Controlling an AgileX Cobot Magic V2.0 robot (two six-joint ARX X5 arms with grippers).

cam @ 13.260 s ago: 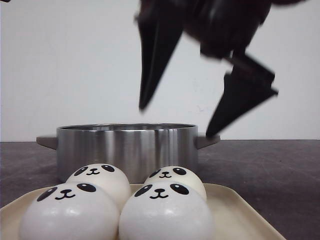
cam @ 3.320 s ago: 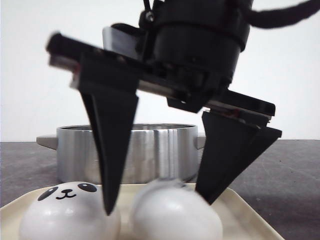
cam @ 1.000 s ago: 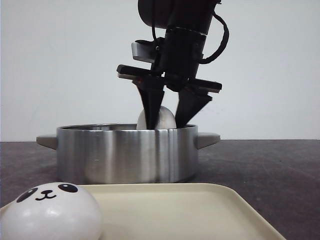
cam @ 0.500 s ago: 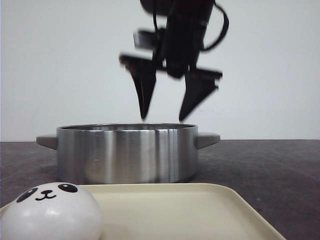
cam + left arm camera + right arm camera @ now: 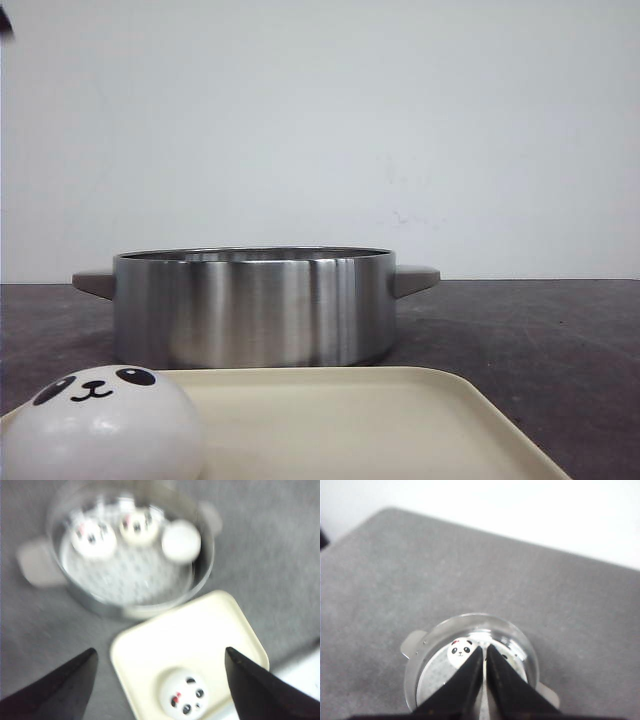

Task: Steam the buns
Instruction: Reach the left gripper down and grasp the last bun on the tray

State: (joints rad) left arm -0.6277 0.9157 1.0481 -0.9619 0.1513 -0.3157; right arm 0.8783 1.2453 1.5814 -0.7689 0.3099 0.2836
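One panda bun [image 5: 100, 425] sits on the cream tray [image 5: 380, 420] at its near left. It also shows in the left wrist view [image 5: 184, 696]. Three buns lie inside the steel pot [image 5: 90, 600]: two face up [image 5: 93, 537] [image 5: 138, 526], one plain side up [image 5: 181, 541]. My left gripper [image 5: 160, 650] is wide open and empty, high above the tray and pot. My right gripper [image 5: 484, 647] is shut and empty, high above the pot [image 5: 470, 616], where one bun [image 5: 460, 650] shows beside the fingers. Only the tip of one gripper shows in the front view.
The steel pot [image 5: 250, 310] stands behind the tray on the dark grey table [image 5: 540, 330], with a handle on each side [image 5: 415, 278]. A white wall is behind it.
The open gripper that let a bun go into the pot has risen out of the front view. The bun on the tray and the pot have not moved.
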